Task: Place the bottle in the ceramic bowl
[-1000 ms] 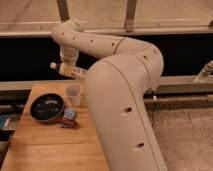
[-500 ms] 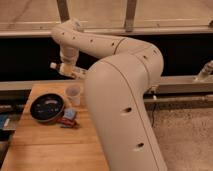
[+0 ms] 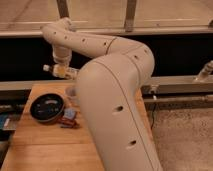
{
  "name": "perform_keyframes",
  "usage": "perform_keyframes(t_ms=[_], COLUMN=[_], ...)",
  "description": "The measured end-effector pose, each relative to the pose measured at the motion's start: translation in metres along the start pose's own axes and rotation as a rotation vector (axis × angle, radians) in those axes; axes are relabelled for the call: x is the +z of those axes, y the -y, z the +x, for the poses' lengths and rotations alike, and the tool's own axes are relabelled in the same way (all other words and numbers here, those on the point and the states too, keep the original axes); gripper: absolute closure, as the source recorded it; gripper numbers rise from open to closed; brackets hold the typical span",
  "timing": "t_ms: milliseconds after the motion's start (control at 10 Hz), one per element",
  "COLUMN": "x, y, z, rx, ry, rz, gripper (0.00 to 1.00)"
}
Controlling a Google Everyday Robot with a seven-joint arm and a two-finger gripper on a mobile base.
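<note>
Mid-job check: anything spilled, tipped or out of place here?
Nothing looks spilled or damaged. The end effector holds the bottle sideways in the air, up past the ceramic bowl, which sits flat on the table.

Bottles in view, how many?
1. The bottle lies sideways in the gripper, in the air near the table's back edge, up and right of the ceramic bowl. The arm may hide others.

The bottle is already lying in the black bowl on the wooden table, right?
No. The camera view shows the bottle held in the gripper, in the air, not in the black bowl, which sits on the wooden table.
</note>
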Motion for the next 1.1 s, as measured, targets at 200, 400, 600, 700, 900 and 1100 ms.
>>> perform_keyframes(t_ms=[200, 400, 600, 700, 900, 1100], x=[0.005, 0.010, 0.017, 0.020, 0.027, 0.035], y=[-0.015, -0.023, -0.035, -0.042, -0.056, -0.074], z=[-0.028, -0.042, -0.057, -0.065, -0.074, -0.083], rx=[-0.060, -0.097, -0.138, -0.158, -0.193, -0.228], ry=[0.000, -0.002, -0.006, -0.005, 0.001, 0.006], rz=[-0.047, -0.082, -0.123, -0.140, -0.180, -0.213], gripper=[1.00, 1.00, 1.00, 1.00, 1.00, 1.00])
